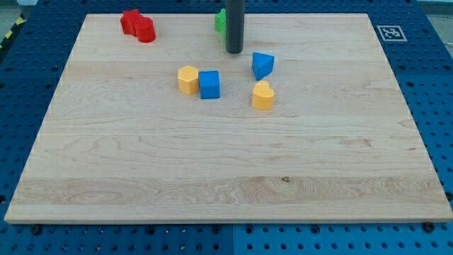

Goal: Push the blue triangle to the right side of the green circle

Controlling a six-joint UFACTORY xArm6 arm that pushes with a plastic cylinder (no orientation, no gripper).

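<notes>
The blue triangle [262, 65] lies on the wooden board, above the middle and a little to the view's right. A green block [220, 22], its shape mostly hidden behind my rod, sits near the view's top edge. My tip [234, 51] rests on the board just below the green block and to the upper left of the blue triangle, a small gap away from it.
A blue cube [209, 84] touches a yellow block [187, 79] left of centre. A yellow heart-shaped block [262, 95] lies just below the blue triangle. Two red blocks [136, 25] sit at the top left. A marker tag [391, 32] is at the top right.
</notes>
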